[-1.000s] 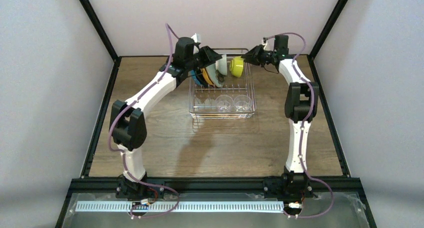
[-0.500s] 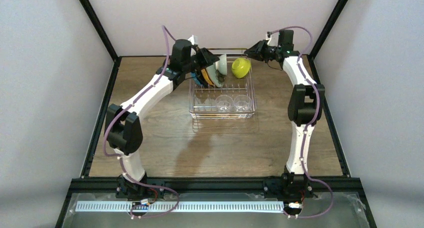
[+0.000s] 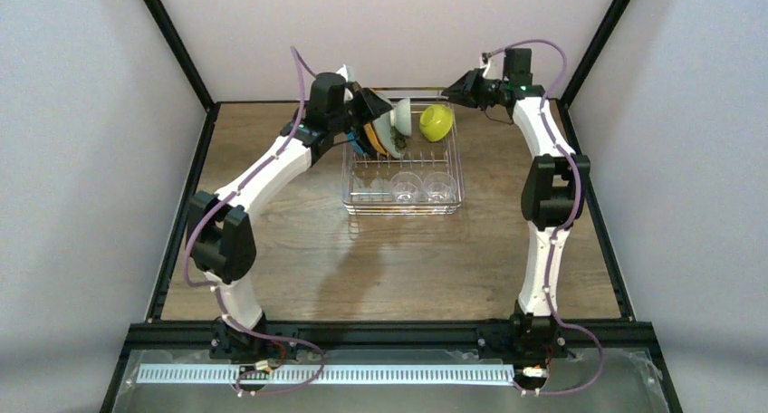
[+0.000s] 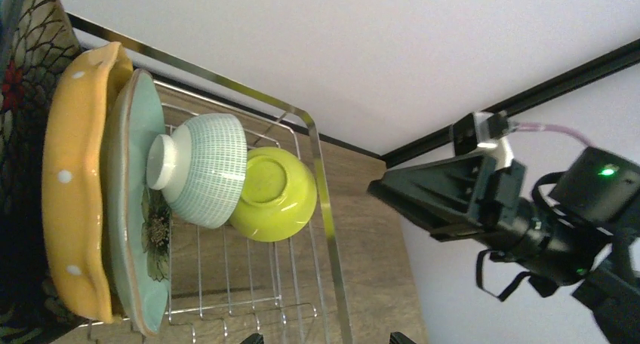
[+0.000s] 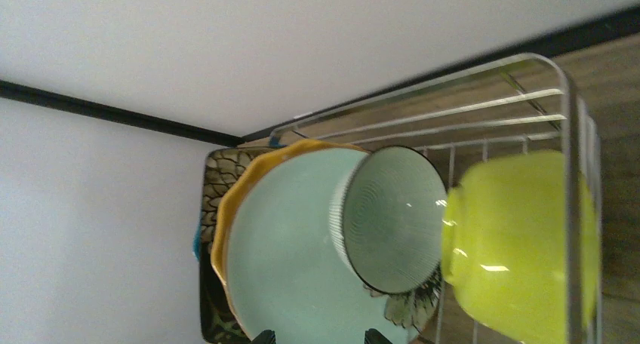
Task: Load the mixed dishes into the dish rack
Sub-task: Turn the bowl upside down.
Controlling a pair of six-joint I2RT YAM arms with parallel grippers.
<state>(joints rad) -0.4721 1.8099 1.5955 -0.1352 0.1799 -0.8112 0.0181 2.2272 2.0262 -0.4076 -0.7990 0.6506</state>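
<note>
The dish rack [image 3: 403, 198] stands mid-table. At its back left the plates stand on edge: black floral [image 4: 26, 50], orange dotted [image 4: 72, 193] and pale green [image 4: 140, 208]. A mint bowl [image 4: 200, 167] leans on the green plate, and a yellow-green bowl [image 4: 273, 195] leans against the mint one. Two clear glass cups [image 3: 405, 188] [image 3: 438, 187] sit at the rack's front. My left gripper [image 3: 385, 108] hovers open over the plates. My right gripper [image 3: 450, 92] is open and empty, just right of and above the yellow-green bowl [image 3: 436, 121].
The rack's steel rim [image 4: 324, 208] runs beside the yellow-green bowl. Black frame rails [image 3: 186, 205] border the wooden table [image 3: 398, 268], and grey walls close in on three sides. The two grippers face each other across the rack's back end.
The right gripper has drawn back and up from the yellow-green bowl, which now rests in the rack against the mint bowl. The left arm shifted slightly left and down.
</note>
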